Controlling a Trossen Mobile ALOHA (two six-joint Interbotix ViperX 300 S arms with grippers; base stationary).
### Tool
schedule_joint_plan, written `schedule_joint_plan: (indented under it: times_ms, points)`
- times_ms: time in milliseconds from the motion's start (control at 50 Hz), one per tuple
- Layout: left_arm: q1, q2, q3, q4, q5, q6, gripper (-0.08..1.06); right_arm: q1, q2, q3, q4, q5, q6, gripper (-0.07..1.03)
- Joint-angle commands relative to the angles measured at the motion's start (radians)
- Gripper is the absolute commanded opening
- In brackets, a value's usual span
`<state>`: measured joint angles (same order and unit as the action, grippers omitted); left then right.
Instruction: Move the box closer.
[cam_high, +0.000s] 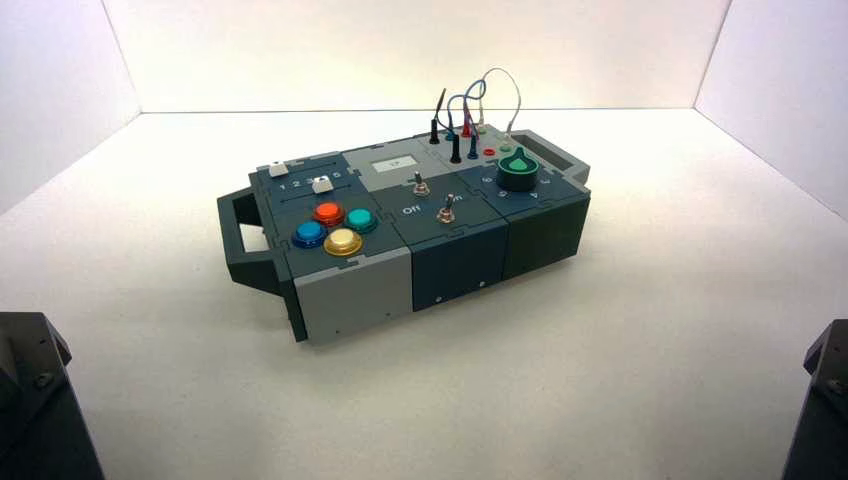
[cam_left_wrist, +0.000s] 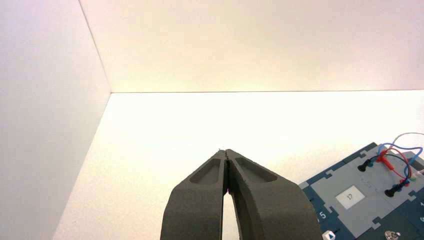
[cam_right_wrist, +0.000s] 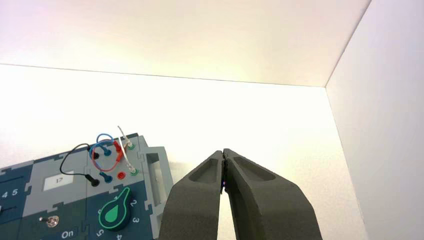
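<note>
The box (cam_high: 460, 262) stands in the middle of the white table, turned so its left end is nearer me. It has a handle at each end, left (cam_high: 243, 225) and right (cam_high: 555, 155). On top are four round buttons (cam_high: 335, 227), two toggle switches (cam_high: 433, 198), a green knob (cam_high: 519, 172) and wired plugs (cam_high: 465, 125). My left gripper (cam_left_wrist: 226, 151) is shut on nothing, back from the box's (cam_left_wrist: 367, 200) left end. My right gripper (cam_right_wrist: 223, 151) is also shut and empty, well away from the box at the near right. The display (cam_right_wrist: 59, 180) reads 17.
White walls enclose the table at the left (cam_high: 55, 80), back (cam_high: 420, 50) and right (cam_high: 790, 80). Dark parts of my two arms sit parked at the near left (cam_high: 35, 400) and near right (cam_high: 820, 400) corners. Bare white tabletop (cam_high: 450, 400) lies between the box and me.
</note>
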<state>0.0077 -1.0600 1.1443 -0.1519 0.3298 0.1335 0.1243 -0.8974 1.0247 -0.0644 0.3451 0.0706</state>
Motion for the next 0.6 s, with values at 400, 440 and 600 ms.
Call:
schedule_joint_plan:
  times_ms: [400,440,600]
  points:
    - [0.006,0.012,-0.014,0.002,-0.015,0.005,-0.03,-0.005,0.003,-0.014,0.008,-0.011,0.002,-0.02]
    - [0.006,0.02,-0.017,0.002,-0.018,0.005,-0.03,-0.003,0.005,-0.012,0.011,-0.012,0.002,-0.02]
    - [0.005,0.094,-0.029,-0.003,-0.015,0.005,-0.03,0.015,0.043,-0.034,0.058,-0.012,0.002,-0.02]
